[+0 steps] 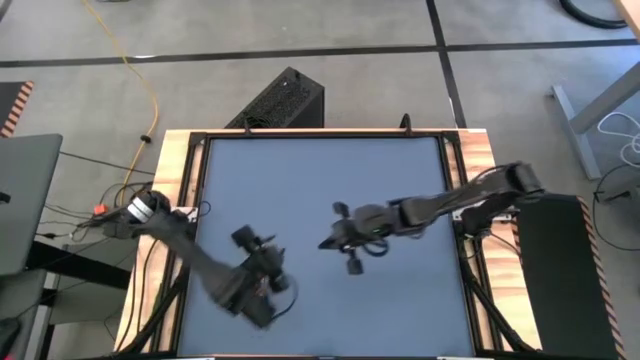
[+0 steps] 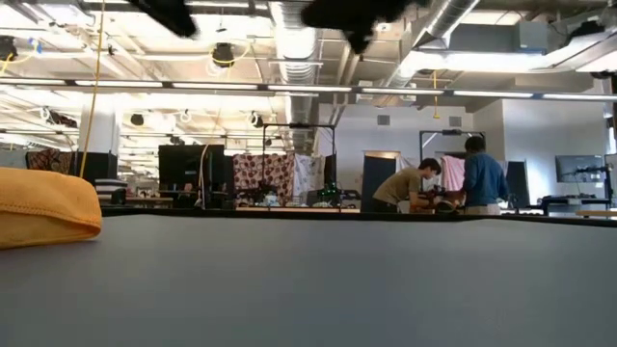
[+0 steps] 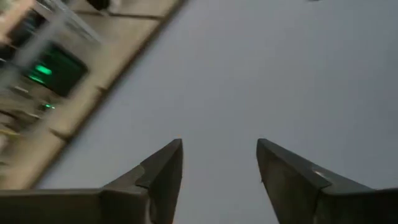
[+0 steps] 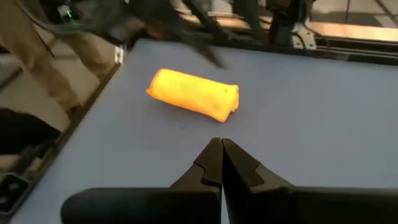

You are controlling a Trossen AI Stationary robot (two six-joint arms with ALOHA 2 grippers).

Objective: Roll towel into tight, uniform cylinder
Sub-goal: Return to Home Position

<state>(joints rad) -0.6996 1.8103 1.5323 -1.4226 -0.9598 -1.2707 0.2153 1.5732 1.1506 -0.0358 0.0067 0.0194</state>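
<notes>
Meeting tip to tip, the two dark fingers of the right gripper (image 4: pixel 222 142) leave no gap between them and hold nothing. The gripper hangs above the blue-grey mat (image 1: pixel 320 170) near the table's middle, at the end of the right arm (image 1: pixel 450 205), which reaches in from the right side.

Beyond its fingertips and apart from them lies the towel (image 4: pixel 194 93), a bright yellow stubby roll. It rests on the mat near a side edge of the table, free of both grippers. Blurred dark parts of the other arm show just past the roll in the right wrist view.

The left gripper (image 3: pixel 219 146) has its fingers spread wide with only bare mat between them. The table's wooden border (image 3: pixel 93 84) runs beside it. From above, the left arm (image 1: pixel 200 258) is bent over the near left part of the mat, and the roll does not show in that view.

At table height one end of the towel lies on the mat at the picture's left edge, and both arms are only dark shapes overhead. Far behind the table, a person in a blue top (image 2: pixel 479 173) stands beside another person bent forward (image 2: pixel 410 188) at a bench.
</notes>
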